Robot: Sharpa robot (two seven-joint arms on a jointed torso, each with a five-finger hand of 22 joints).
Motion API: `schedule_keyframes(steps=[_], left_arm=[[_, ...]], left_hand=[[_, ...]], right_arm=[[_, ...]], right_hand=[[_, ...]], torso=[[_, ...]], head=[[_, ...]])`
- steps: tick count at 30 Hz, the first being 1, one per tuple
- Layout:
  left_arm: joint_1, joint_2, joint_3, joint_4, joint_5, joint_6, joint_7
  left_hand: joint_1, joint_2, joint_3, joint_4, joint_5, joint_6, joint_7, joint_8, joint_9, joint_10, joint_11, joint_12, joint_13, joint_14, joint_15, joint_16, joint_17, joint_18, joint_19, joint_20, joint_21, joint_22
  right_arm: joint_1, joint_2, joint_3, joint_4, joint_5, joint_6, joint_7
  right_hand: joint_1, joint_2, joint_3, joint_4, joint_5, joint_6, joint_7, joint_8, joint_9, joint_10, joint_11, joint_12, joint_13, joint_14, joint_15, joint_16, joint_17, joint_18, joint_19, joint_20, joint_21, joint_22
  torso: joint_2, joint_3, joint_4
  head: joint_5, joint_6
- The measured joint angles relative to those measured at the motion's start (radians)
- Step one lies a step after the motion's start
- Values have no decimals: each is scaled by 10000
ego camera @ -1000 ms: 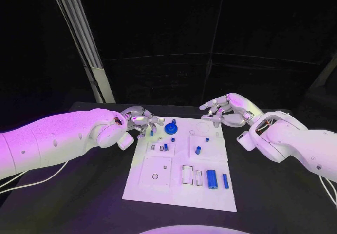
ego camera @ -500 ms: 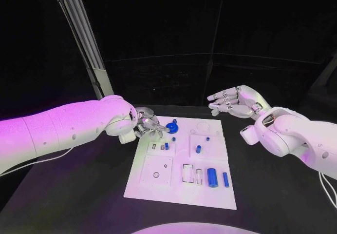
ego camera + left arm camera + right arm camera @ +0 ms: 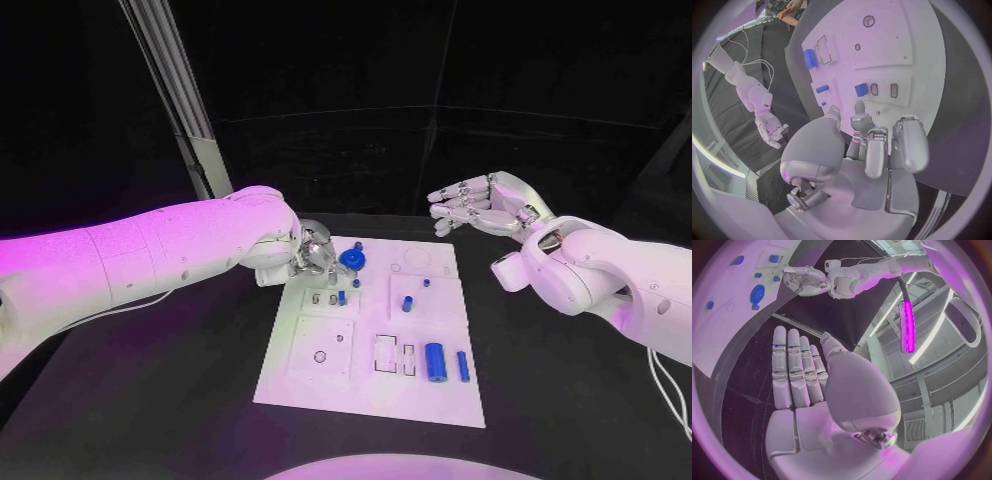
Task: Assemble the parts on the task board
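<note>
I saw the left hand (image 3: 312,256) empty, fingers curled over the flat white task board (image 3: 433,385). Beside it sat a round blue disc part (image 3: 352,261). The right hand (image 3: 483,207) hovered empty, fingers straight and wide.

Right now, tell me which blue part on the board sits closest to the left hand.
The round blue disc-shaped part at the far end of the task board, right beside the left hand. The other blue parts are slimmer pieces lying nearer the robot.

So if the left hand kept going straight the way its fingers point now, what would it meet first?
Probably the task board itself. In the left wrist view the left hand holds nothing, and its fingertips point at the board's small blue part and the two slots beside it. Depth is unclear, so which comes first is uncertain.
</note>
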Motion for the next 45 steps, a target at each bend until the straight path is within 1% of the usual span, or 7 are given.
schedule_keyframes(steps=[8,21,25,34,39,41,45], left_arm=[[4,464,-1,-415,-427,685,-324],[4,917,-49,-935,-698,1167,-786],[4,1046,-122,-1093,-728,1258,-867],[-3,1316,-241,-1374,-757,1416,-947],[-18,1457,-277,-1468,-764,1496,-959],[-21,1495,-283,-1494,-766,1521,-960],[-28,1558,-292,-1527,-769,1569,-960]], left_hand=[[54,54,-96,-42,0,-73,0,86,83,-1,0,0,19,0,0,0,-1,1,0,1,60,70],[94,93,-151,-40,0,-145,0,136,157,-1,1,-1,18,0,0,0,-2,1,-1,1,100,143],[137,137,-151,-40,0,-145,0,186,189,-1,1,17,18,0,0,0,-2,2,-1,1,100,182],[242,241,-179,-68,0,-215,-1,233,247,-2,1,39,28,0,1,0,-2,2,-1,1,100,205],[242,241,-179,-68,0,-215,-1,233,269,-2,1,39,23,0,1,0,-3,3,-1,2,141,205],[307,306,-178,-69,0,-215,-1,233,296,-25,-22,39,-40,0,1,-1,-3,2,-1,1,141,202],[304,304,-178,-69,0,-215,0,273,303,-76,2,38,-85,0,1,0,-3,2,-1,2,141,192]], right_arm=[[2,20,1,-74,198,8,7],[4,75,2,-143,296,98,-10],[4,94,2,-172,308,130,-16],[4,120,2,-220,321,186,-32],[4,133,2,-236,325,219,-47],[4,133,2,-239,326,230,-55],[4,129,2,-247,327,256,-76]], right_hand=[[-41,-41,0,0,0,0,0,0,-1,0,0,-102,-46,0,0,-62,-20,-2,34,34,-101,-53],[-79,-79,-1,0,49,-75,74,-41,-9,-39,37,-148,-69,-1,1,-196,-57,-1,33,34,-217,-128],[-79,-79,-1,0,60,-75,74,-40,-9,-39,37,-186,-78,-39,39,-196,-57,-1,33,34,-217,-142],[-97,-96,-1,0,345,-113,111,-40,-9,-74,73,-247,-77,-4,74,-309,-86,-2,68,69,-353,-227],[-133,-132,-1,-1,473,-146,144,-40,-8,-74,73,-285,-77,-4,74,-360,-100,-2,68,69,-405,-267],[-132,-132,-1,-1,474,-146,144,-40,-8,-74,73,-285,-77,-4,74,-362,-100,-2,68,70,-405,-271],[-132,-132,-1,-1,474,-145,144,-39,-8,-74,73,-285,-76,-3,74,-362,-101,-2,68,70,-405,-272]], torso=[[12,-12,7],[22,-18,3],[22,-19,3],[20,-20,12],[22,-20,12],[22,-20,12],[24,-18,12]], head=[[27,-83],[12,-178],[2,-192],[21,-251],[30,-275],[32,-287],[32,-299]])
